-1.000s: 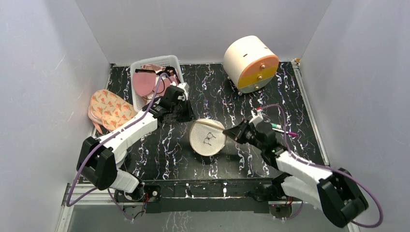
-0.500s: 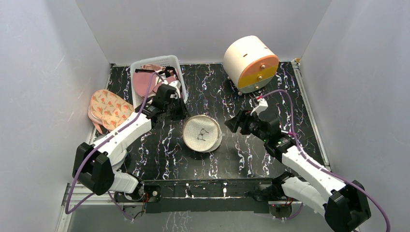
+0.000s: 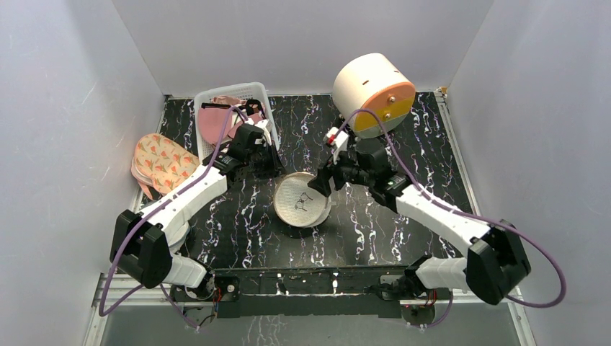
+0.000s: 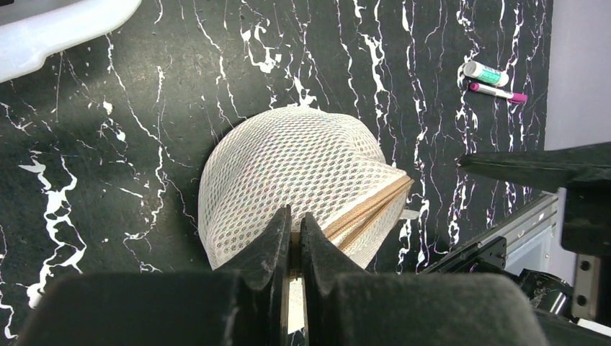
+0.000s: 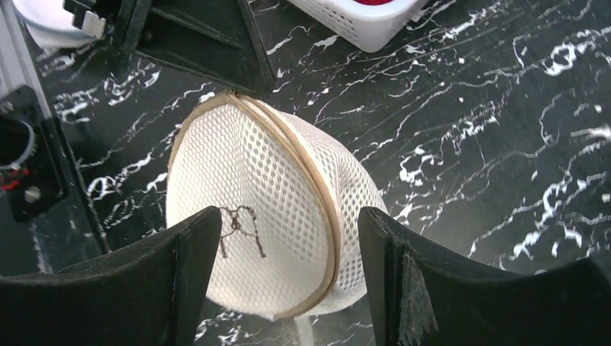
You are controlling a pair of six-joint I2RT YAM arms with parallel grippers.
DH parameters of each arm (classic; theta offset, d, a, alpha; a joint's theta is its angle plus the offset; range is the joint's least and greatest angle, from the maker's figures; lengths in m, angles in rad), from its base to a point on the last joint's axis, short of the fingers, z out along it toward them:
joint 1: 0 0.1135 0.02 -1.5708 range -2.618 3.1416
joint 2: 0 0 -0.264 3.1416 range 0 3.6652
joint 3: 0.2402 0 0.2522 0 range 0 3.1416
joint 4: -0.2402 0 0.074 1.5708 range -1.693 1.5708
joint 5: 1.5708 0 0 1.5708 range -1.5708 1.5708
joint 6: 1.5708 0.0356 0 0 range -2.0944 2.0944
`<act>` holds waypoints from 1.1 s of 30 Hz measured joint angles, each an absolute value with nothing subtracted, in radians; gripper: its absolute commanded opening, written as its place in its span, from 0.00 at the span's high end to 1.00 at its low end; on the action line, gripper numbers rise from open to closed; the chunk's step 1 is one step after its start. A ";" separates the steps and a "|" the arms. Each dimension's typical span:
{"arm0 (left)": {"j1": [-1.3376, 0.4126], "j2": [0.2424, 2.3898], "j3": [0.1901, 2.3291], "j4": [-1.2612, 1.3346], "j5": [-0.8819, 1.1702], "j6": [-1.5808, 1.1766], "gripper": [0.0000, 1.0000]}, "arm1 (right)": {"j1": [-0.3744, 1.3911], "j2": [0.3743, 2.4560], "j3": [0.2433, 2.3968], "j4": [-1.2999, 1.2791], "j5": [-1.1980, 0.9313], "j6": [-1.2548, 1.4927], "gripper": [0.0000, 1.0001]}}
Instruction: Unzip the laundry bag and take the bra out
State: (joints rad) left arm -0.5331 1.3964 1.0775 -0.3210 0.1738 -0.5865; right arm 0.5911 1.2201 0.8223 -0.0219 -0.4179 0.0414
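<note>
At table (image 3: 432, 144) centre sits the laundry bag (image 3: 301, 205), a round mesh pouch w/ a tan zip (image 5: 328, 209) running round its rim. On its back-left edge in the overhead view, the left gripper (image 4: 292, 231) is pinched tight on the zip band, so the bag is anchored & looks tipped up a bit. Just above the bag hangs the right gripper (image 5: 288, 216), jaws wide apart, nothing between them, not touching the mesh as far as I can tell.

Progress: early.
- The zip looks partly open in the right wrist view: its two tan edges stand apart.
- A small pale tab (image 4: 411, 214) sticks out at one end of the zip. Prob. the pull, but too small to be sure.
- No bra is out of this bag. Presumably it's inside, tho the mesh hides it; only a bra outline (image 5: 238, 227) printed on the face shows.
- The white basket (image 3: 229, 89) at back-left holds pink fabric (image 3: 216, 124); can't tell what.

Done: bag held steady.

Left to do: the right jaws must find & nip the pull and run it further round the rim while the left gripper holds. Then reach in & lift the bra out.

So most of the real work remains; unzip has started, removal has not, judging by how things lie.
</note>
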 measured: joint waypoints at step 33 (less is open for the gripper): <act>-0.533 1.438 1.062 -0.269 0.295 -0.652 1.00 | 0.712 1.485 0.985 -0.056 -0.465 -0.409 0.63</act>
State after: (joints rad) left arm -0.5331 1.4376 1.0618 -0.2687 0.2947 -0.6518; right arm 0.7120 1.4853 0.9848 -0.0563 -0.4648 -0.4091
